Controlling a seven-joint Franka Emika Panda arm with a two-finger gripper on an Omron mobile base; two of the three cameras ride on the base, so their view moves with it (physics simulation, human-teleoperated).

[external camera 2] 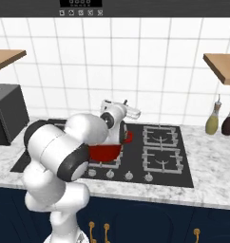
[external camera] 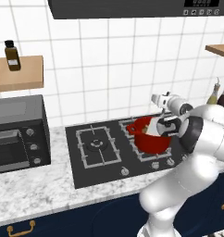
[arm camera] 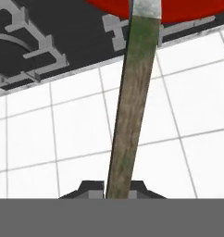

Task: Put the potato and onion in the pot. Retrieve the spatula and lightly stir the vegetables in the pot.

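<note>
two-finger dark gripper (arm camera: 118, 192) closed on the long weathered wooden handle of the spatula (arm camera: 130, 106), fingertips (arm camera: 88, 192) pressed against either side of the handle's near end in the hand view. from there the handle running straight away toward the round, glossy red cooking pot (arm camera: 178, 10), changing to a pale metal section just where it crosses the pot's rim. whether the blade touches anything inside: cannot tell, since the far end is cut off by the frame edge.

in the left base view, hand poised at the far right edge of the red pot (external camera: 151, 136), which sits on a burner of the black gas hob (external camera: 100, 148), directly beneath and just in front of the wrist. pot contents partly hidden by the hand and arm. in the right base view, pot (external camera 2: 107, 151) largely masked by the white arm, only its near wall and a bit of rim visible below the gripper.

well off to the side of the hand: black microwave (external camera: 19, 134) on the speckled marble counter (external camera: 40, 190), two bottles (external camera 2: 220, 121) by the tiled wall.
</note>
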